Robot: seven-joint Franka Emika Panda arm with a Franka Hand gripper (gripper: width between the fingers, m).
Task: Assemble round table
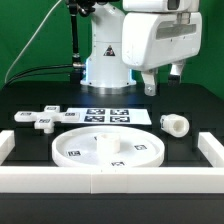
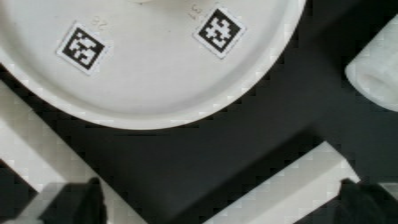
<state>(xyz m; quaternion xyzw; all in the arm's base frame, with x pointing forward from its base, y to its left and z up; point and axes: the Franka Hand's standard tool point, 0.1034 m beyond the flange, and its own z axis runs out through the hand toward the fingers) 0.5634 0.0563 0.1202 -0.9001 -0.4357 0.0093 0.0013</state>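
Note:
The large round disc (image 1: 105, 150) lies flat on the black table near the front wall, with tags on its top. It fills the upper left of the wrist view (image 2: 143, 60). The short cylindrical leg (image 1: 175, 124) lies on its side at the exterior view's right of the disc; an edge of it shows in the wrist view (image 2: 377, 75). The small cross-shaped base (image 1: 40, 118) lies at the exterior view's left. My gripper (image 1: 162, 80) hangs high above the table in front of the leg, open and empty. In the wrist view its dark fingertips (image 2: 71, 200) stand wide apart.
The marker board (image 1: 105, 116) lies flat behind the disc. A white border wall (image 1: 110, 182) runs along the front and both sides of the table; it shows in the wrist view (image 2: 311, 180). The robot's white base (image 1: 105, 60) stands at the back.

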